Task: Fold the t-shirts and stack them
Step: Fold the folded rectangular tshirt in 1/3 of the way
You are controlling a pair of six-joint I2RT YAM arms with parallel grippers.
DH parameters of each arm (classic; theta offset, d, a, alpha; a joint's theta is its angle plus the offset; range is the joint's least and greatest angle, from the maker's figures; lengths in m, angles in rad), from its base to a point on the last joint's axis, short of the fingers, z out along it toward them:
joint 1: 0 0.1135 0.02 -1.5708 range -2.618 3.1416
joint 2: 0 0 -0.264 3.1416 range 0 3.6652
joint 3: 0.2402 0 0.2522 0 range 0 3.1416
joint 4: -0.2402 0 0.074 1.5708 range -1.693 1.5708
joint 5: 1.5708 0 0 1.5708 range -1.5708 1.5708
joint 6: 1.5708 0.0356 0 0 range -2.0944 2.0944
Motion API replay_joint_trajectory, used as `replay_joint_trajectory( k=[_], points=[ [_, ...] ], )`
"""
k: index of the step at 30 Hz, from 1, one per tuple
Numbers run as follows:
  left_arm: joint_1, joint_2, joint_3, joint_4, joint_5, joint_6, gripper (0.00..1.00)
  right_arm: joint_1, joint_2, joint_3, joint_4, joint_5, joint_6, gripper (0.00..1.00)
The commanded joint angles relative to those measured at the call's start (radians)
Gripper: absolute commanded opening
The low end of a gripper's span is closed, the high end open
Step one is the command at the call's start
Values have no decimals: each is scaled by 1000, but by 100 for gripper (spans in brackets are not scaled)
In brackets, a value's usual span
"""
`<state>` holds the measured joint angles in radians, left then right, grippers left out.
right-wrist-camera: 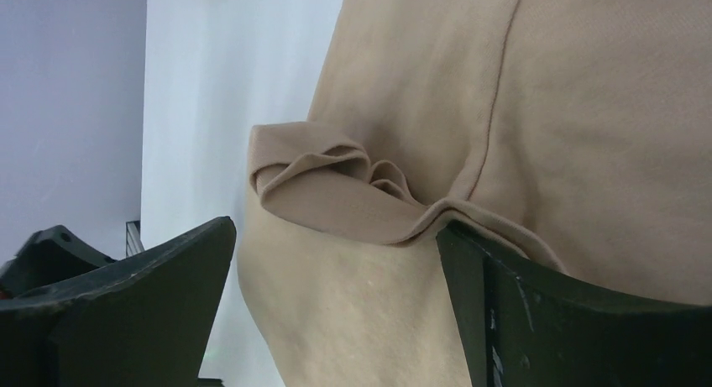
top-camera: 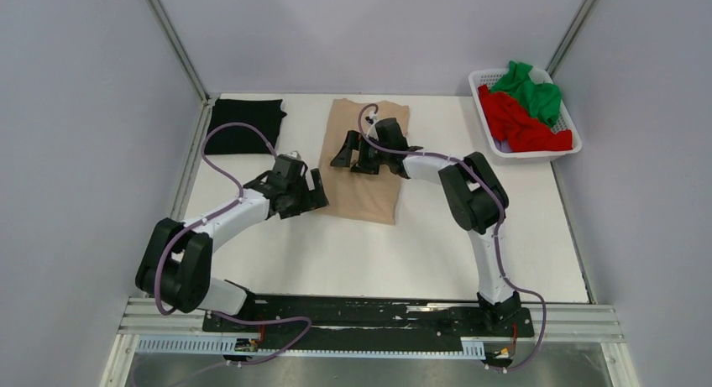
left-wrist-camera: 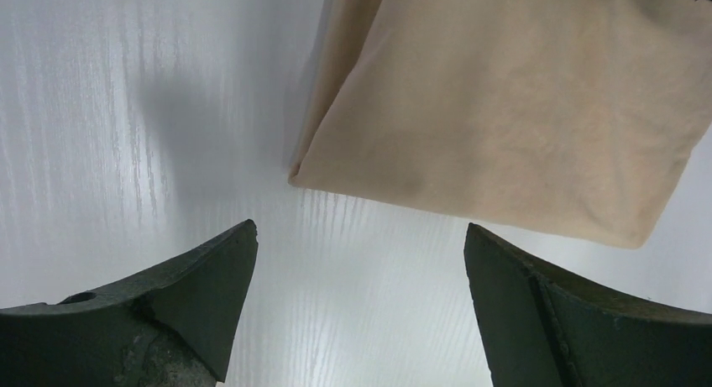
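White table (top-camera: 378, 261), beige t-shirt (top-camera: 361, 196), black t-shirt (top-camera: 239, 112), basket (top-camera: 537, 154)

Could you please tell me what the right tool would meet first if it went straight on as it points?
Most likely the beige t-shirt: the right tool is open, with a bunched fold of that cloth straight ahead of it. Depth is unclear, but nothing else shows there.

We find the middle t-shirt (top-camera: 369, 198) spread on the table (top-camera: 437, 244). The corner t-shirt (top-camera: 243, 125) lies far left behind it. At the far right stands the basket (top-camera: 537, 156), and in it the nearer t-shirt (top-camera: 525, 128) before the farther t-shirt (top-camera: 533, 91). The left gripper (top-camera: 309, 196) is at the middle t-shirt's left edge, the right gripper (top-camera: 357, 159) above it.
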<state>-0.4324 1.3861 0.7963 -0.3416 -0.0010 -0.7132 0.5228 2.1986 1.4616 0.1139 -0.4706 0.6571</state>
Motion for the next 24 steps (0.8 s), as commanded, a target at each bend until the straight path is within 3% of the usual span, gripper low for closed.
replay_joint_trajectory(
  k=[1,5,11,15,19,24],
  points=[
    [-2,63,18,60,-9,-12,98,-9,47,43,33,4,42,100],
    [-2,116,35,63,-32,-4,88,-10,10,27,20,42,49,100],
    [3,165,60,45,-107,11,85,-12,-167,-35,-20,79,-26,100],
    [9,164,46,88,-91,16,83,-10,-235,-107,18,-29,-9,100],
    [15,187,47,114,-77,8,76,16,-234,-201,218,-182,96,100],
    [17,227,47,123,-81,10,70,32,-130,-75,242,-213,120,100]
  ],
)
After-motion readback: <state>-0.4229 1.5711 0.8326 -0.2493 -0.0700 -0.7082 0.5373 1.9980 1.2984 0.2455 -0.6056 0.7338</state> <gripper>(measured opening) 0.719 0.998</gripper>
